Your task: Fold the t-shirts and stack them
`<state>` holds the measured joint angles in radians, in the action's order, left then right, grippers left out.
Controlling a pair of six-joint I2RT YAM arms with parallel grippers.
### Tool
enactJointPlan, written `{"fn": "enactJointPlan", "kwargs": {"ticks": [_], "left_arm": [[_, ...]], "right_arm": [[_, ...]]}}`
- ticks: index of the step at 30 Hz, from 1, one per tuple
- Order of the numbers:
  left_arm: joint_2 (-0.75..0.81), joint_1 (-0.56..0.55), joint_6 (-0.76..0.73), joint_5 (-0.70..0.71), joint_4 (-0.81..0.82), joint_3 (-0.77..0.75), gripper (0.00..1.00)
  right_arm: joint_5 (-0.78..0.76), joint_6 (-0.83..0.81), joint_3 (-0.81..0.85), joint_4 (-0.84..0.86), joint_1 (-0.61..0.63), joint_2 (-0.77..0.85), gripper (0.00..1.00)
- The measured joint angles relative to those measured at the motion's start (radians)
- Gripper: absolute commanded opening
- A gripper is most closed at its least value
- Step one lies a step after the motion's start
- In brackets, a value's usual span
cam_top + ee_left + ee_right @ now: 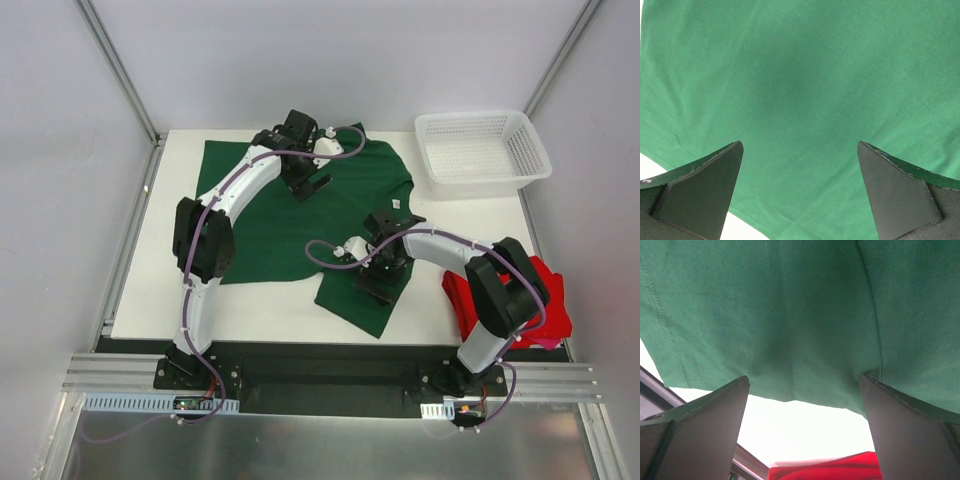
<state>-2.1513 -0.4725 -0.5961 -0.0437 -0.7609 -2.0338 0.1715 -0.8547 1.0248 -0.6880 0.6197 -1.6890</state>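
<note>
Risk: right gripper [804, 380], gaping wide and empty, is hanging over the hem of the dark green cloth t-shirt [265, 215]; a shallow pinch is risking slippage or skewing.
Left gripper [800, 145]: gaping likewise, gripping nothing, green cloth lying flat directly beneath.
Bright red cloth t-shirt [545, 300]: lying folded apart from the right gripper, beside its arm's base.

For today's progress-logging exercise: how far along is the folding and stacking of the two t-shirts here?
Done: the red t-shirt sits compact at the right edge, seemingly folded. In hand: the green t-shirt lies spread, left end effector and right end effector open above it. Left: folding it, then stacking.
</note>
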Motion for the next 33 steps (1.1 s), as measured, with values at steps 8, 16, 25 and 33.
{"fn": "enactJointPlan", "kwargs": {"ticks": [8, 16, 25, 33], "left_arm": [[-0.056, 0.001, 0.002, -0.063, 0.001, -0.041, 0.99], [-0.174, -0.024, -0.001, -0.160, 0.010, -0.084, 0.99], [-0.174, -0.089, -0.010, -0.237, 0.005, -0.061, 0.99], [-0.199, -0.082, -0.023, -0.210, 0.008, -0.067, 0.99]], "right_arm": [[-0.002, 0.009, 0.015, -0.030, 0.010, -0.012, 0.96], [-0.009, 0.014, 0.019, -0.040, 0.019, -0.017, 0.96], [-0.011, 0.025, 0.039, -0.057, 0.021, -0.034, 0.96], [-0.006, 0.029, 0.051, -0.080, 0.029, -0.042, 0.96]]}}
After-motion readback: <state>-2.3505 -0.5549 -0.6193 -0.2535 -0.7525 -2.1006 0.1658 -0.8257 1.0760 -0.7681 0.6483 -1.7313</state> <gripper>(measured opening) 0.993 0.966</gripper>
